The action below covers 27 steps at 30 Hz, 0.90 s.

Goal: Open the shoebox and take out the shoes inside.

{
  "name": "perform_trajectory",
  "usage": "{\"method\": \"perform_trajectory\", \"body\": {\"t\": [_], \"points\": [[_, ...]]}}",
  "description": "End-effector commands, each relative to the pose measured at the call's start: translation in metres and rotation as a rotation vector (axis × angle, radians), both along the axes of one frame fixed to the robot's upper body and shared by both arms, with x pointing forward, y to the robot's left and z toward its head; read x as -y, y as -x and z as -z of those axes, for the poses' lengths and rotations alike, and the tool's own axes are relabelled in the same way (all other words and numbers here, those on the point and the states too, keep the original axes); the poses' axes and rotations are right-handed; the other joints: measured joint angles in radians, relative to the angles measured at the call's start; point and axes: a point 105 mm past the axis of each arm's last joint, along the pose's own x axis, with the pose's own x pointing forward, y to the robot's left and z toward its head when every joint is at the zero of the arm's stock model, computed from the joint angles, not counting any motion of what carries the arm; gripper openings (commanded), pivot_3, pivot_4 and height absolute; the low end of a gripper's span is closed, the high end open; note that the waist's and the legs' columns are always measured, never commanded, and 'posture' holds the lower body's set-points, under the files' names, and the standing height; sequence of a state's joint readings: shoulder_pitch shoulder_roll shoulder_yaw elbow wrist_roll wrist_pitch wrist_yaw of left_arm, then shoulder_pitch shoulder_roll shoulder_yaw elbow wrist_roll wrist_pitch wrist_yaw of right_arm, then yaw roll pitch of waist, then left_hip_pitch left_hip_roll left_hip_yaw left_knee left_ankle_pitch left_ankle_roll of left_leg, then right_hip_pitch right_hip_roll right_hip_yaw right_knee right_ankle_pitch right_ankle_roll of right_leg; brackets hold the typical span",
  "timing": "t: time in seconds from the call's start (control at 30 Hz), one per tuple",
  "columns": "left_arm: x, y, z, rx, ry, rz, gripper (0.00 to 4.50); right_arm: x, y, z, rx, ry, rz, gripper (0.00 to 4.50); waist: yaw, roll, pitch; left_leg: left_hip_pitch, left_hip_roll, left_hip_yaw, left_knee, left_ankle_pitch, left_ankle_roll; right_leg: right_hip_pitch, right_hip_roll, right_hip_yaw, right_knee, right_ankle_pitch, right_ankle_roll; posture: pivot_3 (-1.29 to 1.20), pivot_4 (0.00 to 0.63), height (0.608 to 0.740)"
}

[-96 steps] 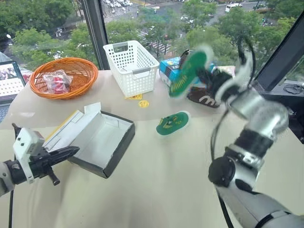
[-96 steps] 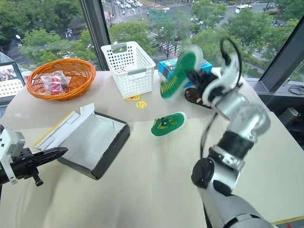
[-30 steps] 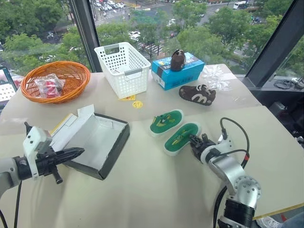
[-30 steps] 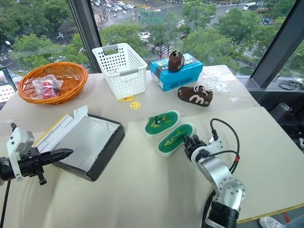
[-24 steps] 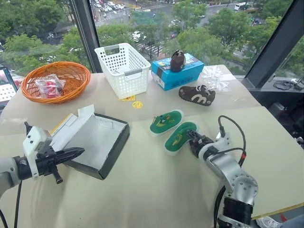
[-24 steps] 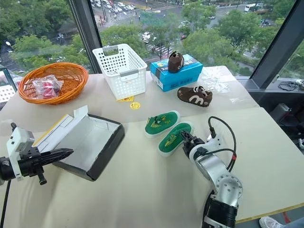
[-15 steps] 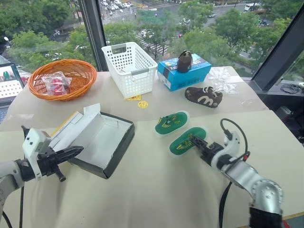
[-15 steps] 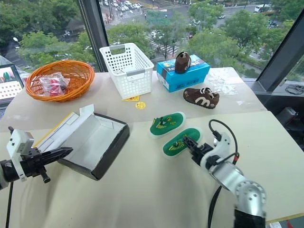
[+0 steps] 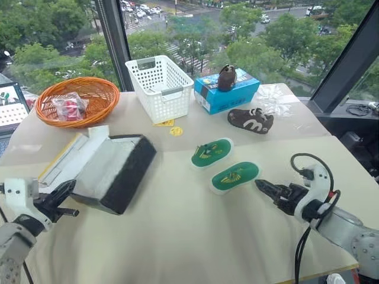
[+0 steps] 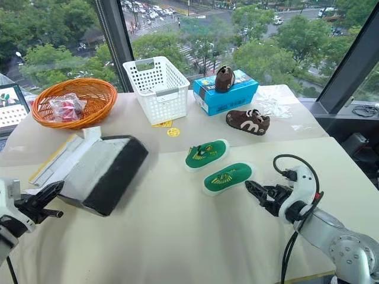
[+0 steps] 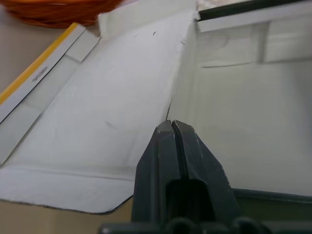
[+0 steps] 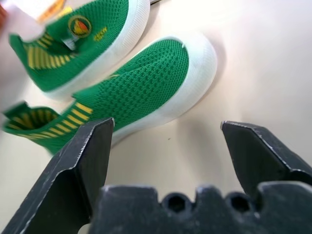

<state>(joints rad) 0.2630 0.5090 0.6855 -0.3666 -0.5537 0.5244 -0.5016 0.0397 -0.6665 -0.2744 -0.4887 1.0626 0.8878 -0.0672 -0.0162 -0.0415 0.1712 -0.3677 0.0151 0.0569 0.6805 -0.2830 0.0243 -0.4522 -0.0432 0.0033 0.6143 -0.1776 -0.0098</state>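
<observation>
Tabletop — shoes toes right, crosswise.

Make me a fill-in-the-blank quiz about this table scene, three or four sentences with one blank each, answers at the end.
1. Both green shoes lie on the table, outside the ____.
2. The right end effector has its fingers ____.
3. One brown shoe sits on top of the ____ box.
4. The orange basket stands beside the ____ basket.

Missing words: shoebox; open; blue; white
</observation>
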Motion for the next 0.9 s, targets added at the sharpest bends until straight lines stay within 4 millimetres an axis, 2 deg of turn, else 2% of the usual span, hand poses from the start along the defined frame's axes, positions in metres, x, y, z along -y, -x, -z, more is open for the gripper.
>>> {"method": "perform_trajectory", "body": {"t": [0.03, 0.1, 0.17, 0.23, 0.33, 0.57, 0.7, 0.8, 0.9], "points": [[0.003, 0.012, 0.011, -0.001, -0.067, -0.075, 0.00, 0.011, -0.003, -0.008, 0.168, 0.371, 0.072, 4.21, 0.003, 0.003, -0.003, 0.000, -0.001, 0.001, 0.000, 0.000, 0.000, 0.000, -0.001, 0.001, 0.000, 0.000, 0.000, 0.00, 0.150, 0.736], [0.003, 0.015, 0.012, 0.008, -0.073, -0.104, 0.00, 0.012, 0.001, -0.002, 0.201, 0.481, 0.103, 4.21, 0.007, 0.002, -0.008, -0.001, -0.001, 0.003, 0.000, -0.001, 0.001, -0.002, -0.001, 0.003, -0.002, 0.000, 0.002, 0.00, 0.150, 0.736], [0.007, 0.013, 0.006, 0.046, -0.069, -0.105, 0.00, 0.002, 0.009, 0.013, 0.235, 0.642, 0.073, 4.21, 0.012, 0.001, -0.012, -0.001, -0.001, 0.003, 0.000, -0.001, 0.002, -0.004, -0.001, 0.006, -0.002, 0.000, 0.003, 0.00, 0.150, 0.736], [0.015, 0.008, -0.004, 0.083, -0.061, -0.082, 0.00, -0.003, 0.014, 0.022, 0.266, 0.726, 0.076, 4.21, 0.019, -0.002, -0.014, -0.001, -0.001, 0.003, 0.000, -0.001, 0.002, -0.004, -0.001, 0.007, -0.002, 0.000, 0.003, 0.00, 0.150, 0.736], [0.032, -0.004, -0.027, 0.155, -0.057, -0.040, 0.00, 0.004, 0.014, 0.028, 0.274, 0.823, 0.125, 4.21, 0.023, -0.008, -0.018, -0.001, -0.001, 0.004, 0.002, -0.001, 0.002, -0.004, 0.000, 0.006, -0.001, 0.000, 0.002, 0.00, 0.150, 0.736], [0.054, -0.026, -0.076, 0.278, -0.085, 0.055, 0.00, 0.012, 0.012, 0.039, 0.249, 0.827, 0.146, 4.21, 0.019, -0.011, -0.020, 0.000, -0.001, 0.006, 0.005, 0.001, 0.005, -0.002, 0.000, 0.008, -0.001, -0.002, 0.000, 0.00, 0.150, 0.736], [0.063, -0.029, -0.092, 0.310, -0.087, 0.082, 0.00, 0.013, 0.013, 0.044, 0.244, 0.842, 0.145, 4.21, 0.016, -0.012, -0.021, 0.002, -0.001, 0.006, 0.006, 0.001, 0.005, -0.002, 0.001, 0.008, -0.001, 0.000, 0.001, 0.00, 0.150, 0.736], [0.058, -0.022, -0.097, 0.321, -0.094, 0.054, 0.00, 0.018, 0.014, 0.049, 0.235, 0.861, 0.145, 4.21, 0.010, -0.012, -0.021, 0.002, -0.001, 0.007, 0.006, -0.001, 0.006, -0.002, 0.001, 0.009, -0.001, 0.002, 0.004, 0.00, 0.150, 0.736], [0.040, -0.009, -0.095, 0.309, -0.069, -0.027, 0.00, 0.021, 0.015, 0.054, 0.230, 0.876, 0.139, 4.21, 0.006, -0.012, -0.022, 0.001, -0.002, 0.006, 0.006, -0.001, 0.007, -0.003, 0.001, 0.009, -0.002, 0.002, 0.004, 0.00, 0.150, 0.736]]}}
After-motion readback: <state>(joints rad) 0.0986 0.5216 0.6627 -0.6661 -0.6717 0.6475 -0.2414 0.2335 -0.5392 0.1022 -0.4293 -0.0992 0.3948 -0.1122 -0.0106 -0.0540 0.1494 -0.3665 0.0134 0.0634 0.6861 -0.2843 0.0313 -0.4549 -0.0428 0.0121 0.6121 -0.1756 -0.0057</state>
